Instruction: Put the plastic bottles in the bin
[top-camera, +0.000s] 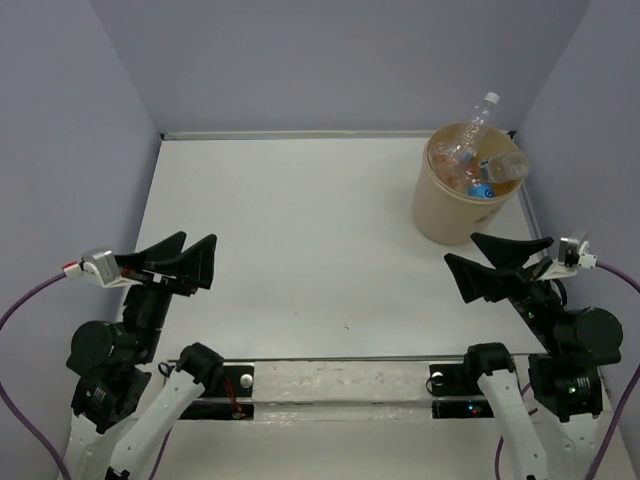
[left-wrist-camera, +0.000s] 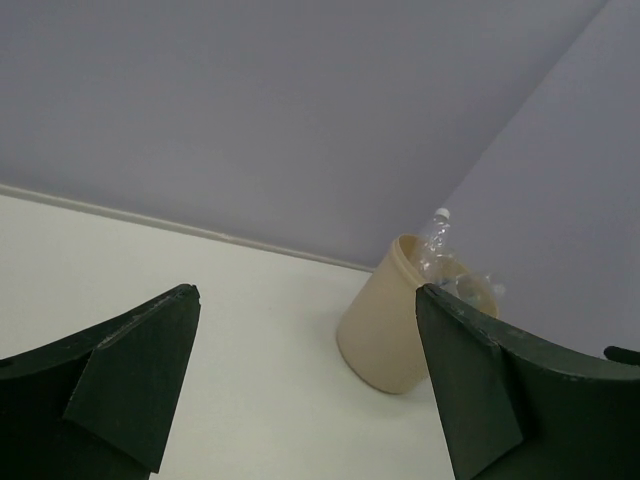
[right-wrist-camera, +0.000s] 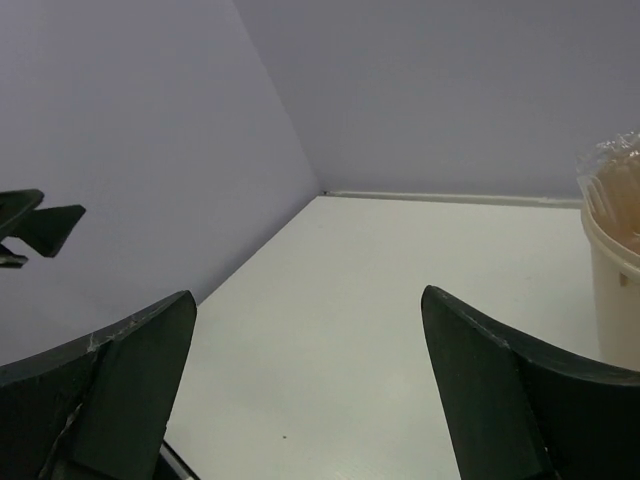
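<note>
Pale lilac walls close in a white desk (top-camera: 300, 250) on three sides, and the bin (top-camera: 438, 215) stands on it in the far right corner, close to the walls. We take the bin as our marker for everything else.

All the plastic bottles (top-camera: 478, 168) that we can find are inside the bin. In none of the three views do we see a bottle lying on the desk outside the bin. So we judge the task to be at its end or very nearly so, with nothing left to fetch as far as these views reach.

Both arms are empty. The right jaws stand wide apart with nothing between them, just on the near side of the bin. The left jaws are equally wide and empty, well apart from the bin, across the desk to its near left.

The bin is a round tan tub with a broad rim, and it looks heaped. One clear bottle (top-camera: 478, 122) with a white cap pokes up past the rim, tilted. Another clear one (top-camera: 505, 165) lies across the top. Below them we make out orange labels and a spot of blue, though we cannot count the bottles exactly
</note>
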